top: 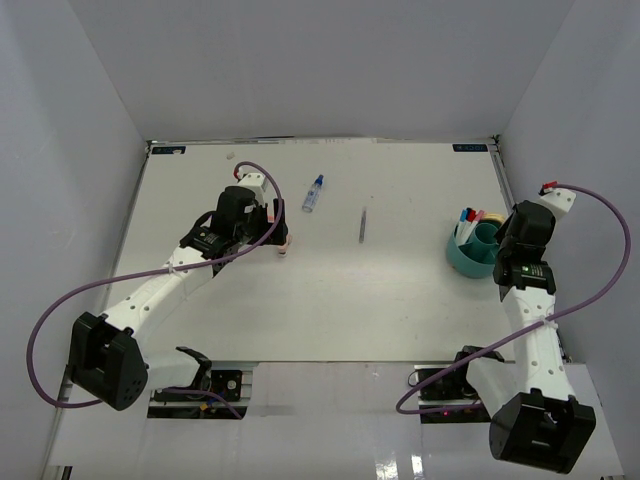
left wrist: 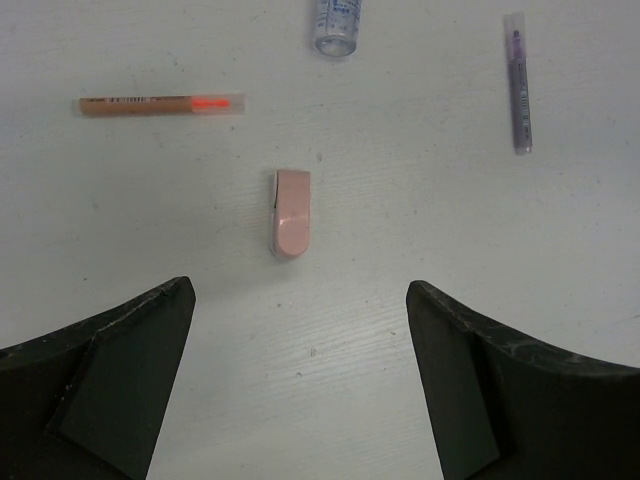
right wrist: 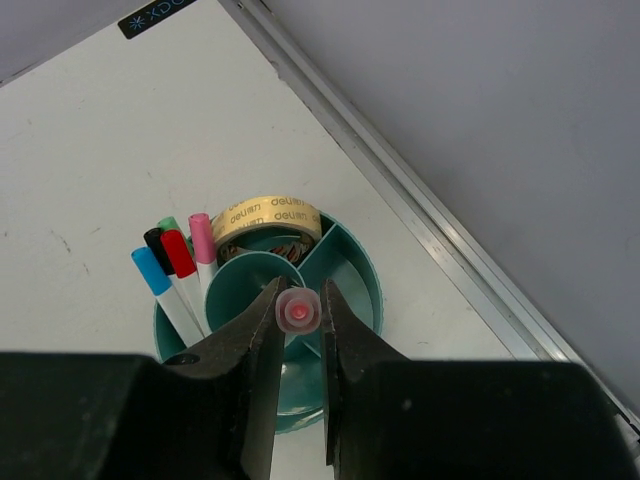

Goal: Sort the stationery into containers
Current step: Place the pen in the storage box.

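Left fingers [left wrist: 120, 380] stand apart, the pink eraser [left wrist: 292, 212] lying on the counter [left wrist: 450, 230] just ahead and midway between them, long axis pointing away; right fingers [right wrist: 250, 350] are clamped on a pink-ended pen [right wrist: 298, 312] over the teal bowl [right wrist: 366, 278].

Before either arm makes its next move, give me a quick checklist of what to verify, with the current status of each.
1. Right tool shut on the pink-capped marker: ok.
2. Marker held over the teal organiser: ok.
3. Which compartment lies under the marker: cannot tell.
4. Left tool open: ok.
5. Pink eraser centred ahead of that tool: ok.
6. Orange pen and bottle apart from the eraser: ok.
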